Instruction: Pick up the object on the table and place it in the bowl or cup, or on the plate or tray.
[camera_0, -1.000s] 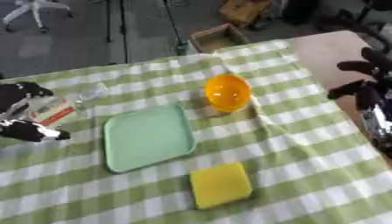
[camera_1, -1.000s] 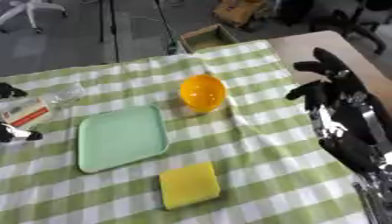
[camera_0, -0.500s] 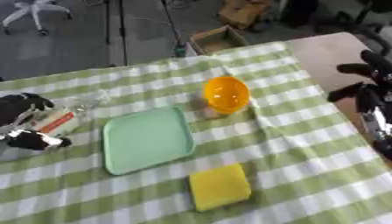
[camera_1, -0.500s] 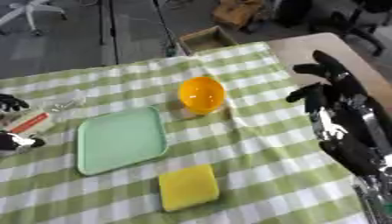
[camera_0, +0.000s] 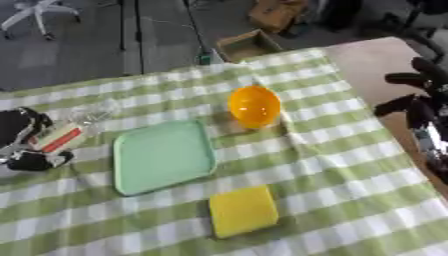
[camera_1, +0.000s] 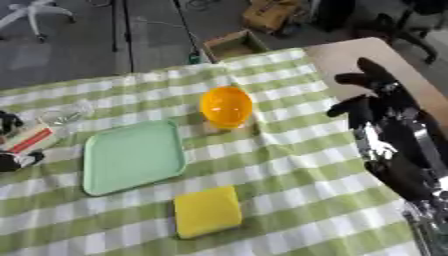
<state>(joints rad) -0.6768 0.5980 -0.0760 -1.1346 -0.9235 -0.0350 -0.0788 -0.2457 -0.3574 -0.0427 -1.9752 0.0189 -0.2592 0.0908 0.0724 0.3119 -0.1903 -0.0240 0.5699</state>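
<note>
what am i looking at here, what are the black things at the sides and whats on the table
Both pictures come from one stereo camera in a humanoid robot's head, looking down at its table, which has a green checked cloth. The black things are its hands. The left hand is at the left edge, on a clear tube with a red and white label; whether it grips it is unclear. The right hand hovers open at the right, holding nothing. On the cloth lie a green tray, an orange bowl and a yellow sponge-like block.

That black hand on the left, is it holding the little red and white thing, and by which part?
The left hand has its fingers around the red and white object at its near end; the far end sticks out. The right hand holds nothing.
</note>
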